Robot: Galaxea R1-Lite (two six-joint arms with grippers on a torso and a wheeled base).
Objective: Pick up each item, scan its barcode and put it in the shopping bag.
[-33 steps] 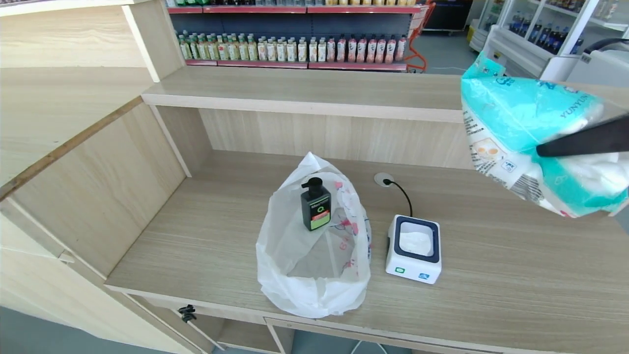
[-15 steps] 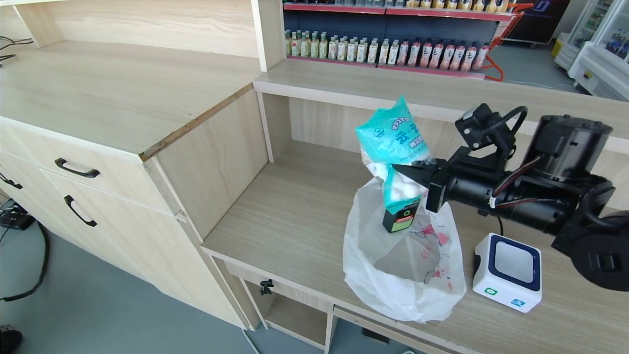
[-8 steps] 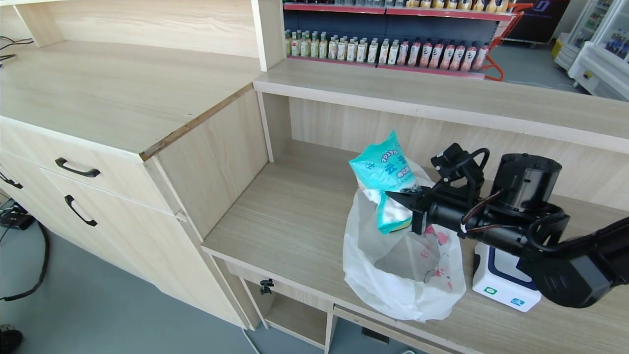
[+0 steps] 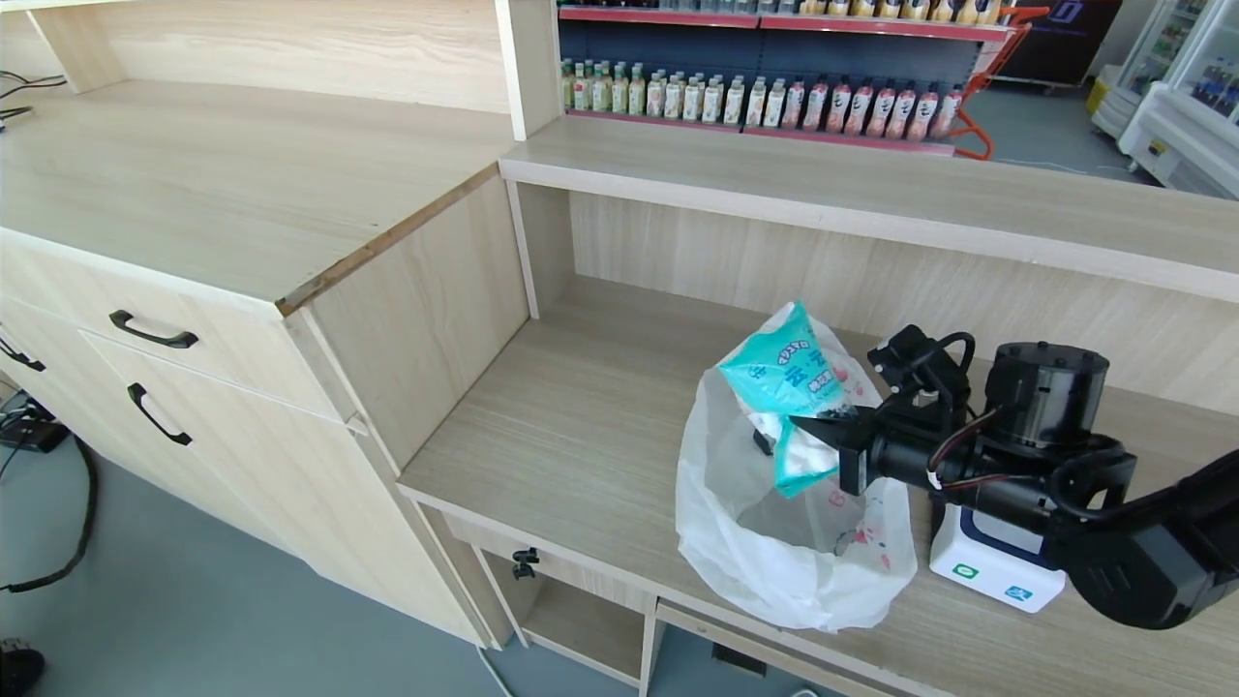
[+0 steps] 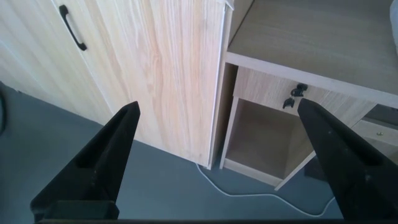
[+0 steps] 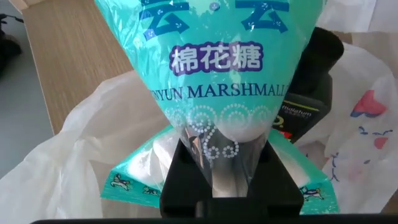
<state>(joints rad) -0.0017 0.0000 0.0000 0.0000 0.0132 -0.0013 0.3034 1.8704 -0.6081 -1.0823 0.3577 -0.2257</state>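
Teal marshmallow packet [image 4: 786,382] is hanging right over the mouth of the white shopping bag [image 4: 736,552], with its lower end already dipping inside. The right tool [image 4: 811,428] is pinching it across the lower half, squeezing the puffy plastic flat. The left tool [image 5: 217,104] is spread wide, hanging out over the floor by the cabinet and doing nothing.

Biggest worry is probably the black pump bottle [image 6: 309,93] standing in the bag, just behind the packet. If the packet is let go from here it could land on the pump head and knock the bottle over, or end up perched on it instead of settling. The bag is also thin and floppy, so its rim could fold inward or catch on the tool when the tool pulls out, dragging the bag along the tabletop [image 4: 581,426] toward the scanner [image 4: 987,573].

The packet's long axis is close to vertical. Its wide, labelled end is up and its other end is down in the bag.
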